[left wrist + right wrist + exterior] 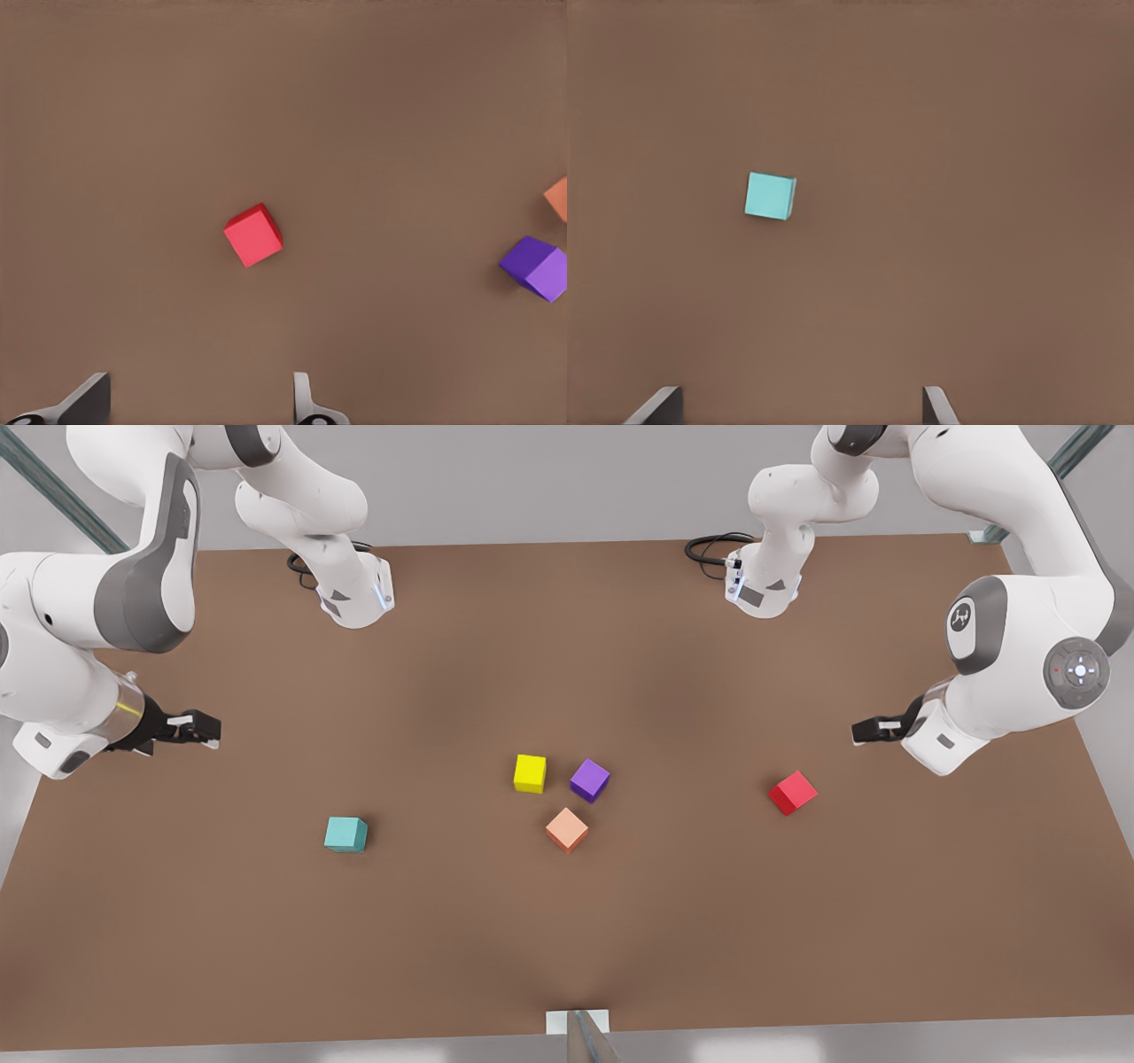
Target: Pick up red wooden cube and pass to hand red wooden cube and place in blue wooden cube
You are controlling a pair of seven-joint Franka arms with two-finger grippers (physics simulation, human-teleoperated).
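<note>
The red wooden cube (792,792) (253,235) lies on the brown table toward the front view's right. My left gripper (858,731) (197,398) hovers open just behind it, nothing between its fingers. The blue wooden cube (345,834) (770,196), teal in colour, rests toward the front view's left. My right gripper (213,731) (799,403) hangs open above the table behind and to the left of that cube, holding nothing.
A yellow cube (530,773), a purple cube (589,779) (536,266) and a salmon-orange cube (567,829) (558,198) cluster mid-table between the two task cubes. Both arm bases (354,598) (762,589) stand at the far edge. A small white bracket (578,1021) sits at the near edge.
</note>
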